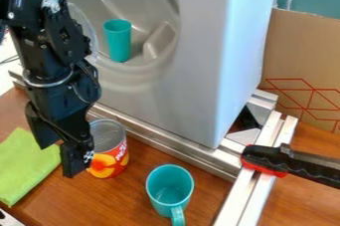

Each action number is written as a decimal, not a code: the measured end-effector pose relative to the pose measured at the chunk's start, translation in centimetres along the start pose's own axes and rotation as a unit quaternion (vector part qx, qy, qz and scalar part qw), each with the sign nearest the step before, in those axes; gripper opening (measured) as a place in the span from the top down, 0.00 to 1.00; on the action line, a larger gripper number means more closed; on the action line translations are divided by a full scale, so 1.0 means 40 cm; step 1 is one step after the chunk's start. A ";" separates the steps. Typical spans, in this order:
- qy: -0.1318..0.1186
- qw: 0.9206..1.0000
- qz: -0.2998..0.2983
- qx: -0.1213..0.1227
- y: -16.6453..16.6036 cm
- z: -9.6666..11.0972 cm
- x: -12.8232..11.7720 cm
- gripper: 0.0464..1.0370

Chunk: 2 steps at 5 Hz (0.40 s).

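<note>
gripper (58, 161) at left, pointing down, released: fingers spread apart. nearest is the red-orange can (110, 159), upright on the wooden table (126, 205), just beside the fingers; contact cannot be told. teal mug (170, 188) upright to the right of the can, handle toward the camera. green cloth (23, 165) flat at left. black-and-red clamp (279, 162) on the metal rails (249, 195) at right. farther back, teal cup (118, 41) upright in the grey molded recess (142, 78); cardboard (298, 51) behind.
</note>
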<state>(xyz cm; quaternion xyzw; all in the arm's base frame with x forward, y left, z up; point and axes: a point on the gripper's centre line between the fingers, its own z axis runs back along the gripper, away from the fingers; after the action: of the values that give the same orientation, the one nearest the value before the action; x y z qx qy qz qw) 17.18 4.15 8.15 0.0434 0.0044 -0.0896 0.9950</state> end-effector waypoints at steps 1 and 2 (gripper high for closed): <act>0.005 1.000 -0.001 -0.002 -0.001 -0.006 -0.002 0.04; -0.001 1.000 0.017 0.001 0.053 -0.030 0.022 0.04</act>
<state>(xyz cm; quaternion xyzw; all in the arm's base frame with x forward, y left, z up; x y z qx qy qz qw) 18.41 6.18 7.14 0.0448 0.0025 -0.0731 0.9963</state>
